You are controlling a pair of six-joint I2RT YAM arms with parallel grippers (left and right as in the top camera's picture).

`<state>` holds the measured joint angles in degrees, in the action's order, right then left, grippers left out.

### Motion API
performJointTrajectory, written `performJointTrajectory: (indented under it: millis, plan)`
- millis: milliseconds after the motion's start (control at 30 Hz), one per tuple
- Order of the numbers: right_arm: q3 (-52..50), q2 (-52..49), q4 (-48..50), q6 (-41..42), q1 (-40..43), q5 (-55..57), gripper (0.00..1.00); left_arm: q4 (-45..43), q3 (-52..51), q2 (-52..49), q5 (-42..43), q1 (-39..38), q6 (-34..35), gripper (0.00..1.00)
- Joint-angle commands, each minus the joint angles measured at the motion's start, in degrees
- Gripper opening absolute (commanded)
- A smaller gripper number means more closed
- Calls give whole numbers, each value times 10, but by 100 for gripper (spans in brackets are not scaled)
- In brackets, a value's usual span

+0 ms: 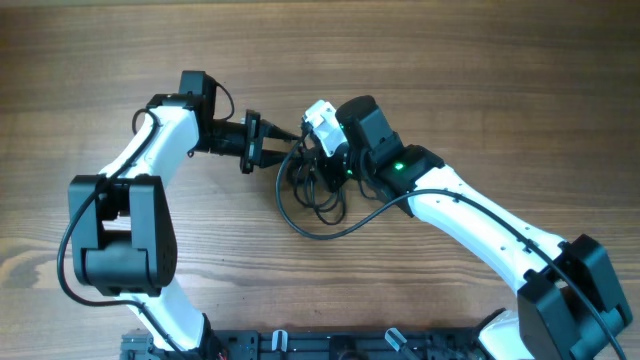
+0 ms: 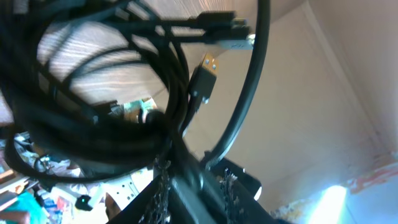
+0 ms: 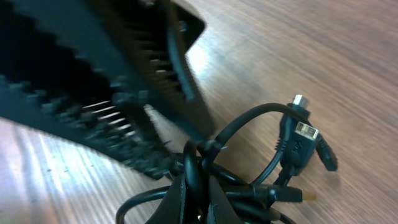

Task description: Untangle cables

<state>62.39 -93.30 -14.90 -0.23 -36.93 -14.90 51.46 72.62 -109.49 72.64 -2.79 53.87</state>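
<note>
Right gripper (image 3: 196, 186), bottom centre: jaws closed on cables (image 3: 249, 121), bunched in knot. Loose loops spread right; plug connectors (image 3: 298, 146) hang above wooden table (image 3: 323, 50). Left gripper (image 3: 180, 149), serrated black fingers (image 3: 106, 93), fills upper left; tips reach knot.

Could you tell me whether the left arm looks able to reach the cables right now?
Probably yes: a strand of the cables runs between the fingers of the left gripper, while the right gripper pinches them nearby.
</note>
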Motion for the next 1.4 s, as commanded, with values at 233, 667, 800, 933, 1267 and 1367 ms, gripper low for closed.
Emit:
performJointTrajectory:
  millis: [233, 667, 800, 933, 1267, 1367]
  plan:
    - [5, 4, 8, 3, 2, 15, 4, 3, 6, 9, 2, 0, -9, 31]
    - [5, 4, 17, 2, 2, -20, 5, -47, 6, 8, -72, 0, 104, 25]
    - [5, 4, 18, 2, 2, -21, 4, -47, 6, 8, -71, -6, 114, 25]
    - [5, 4, 18, 2, 2, -21, 4, -47, 6, 8, -53, -12, 114, 23]
    - [5, 4, 16, 2, 2, -21, 4, -55, 6, 8, -52, -12, 117, 8]
    - [5, 4, 16, 2, 2, -21, 4, -79, 6, 8, -52, -12, 130, 8]
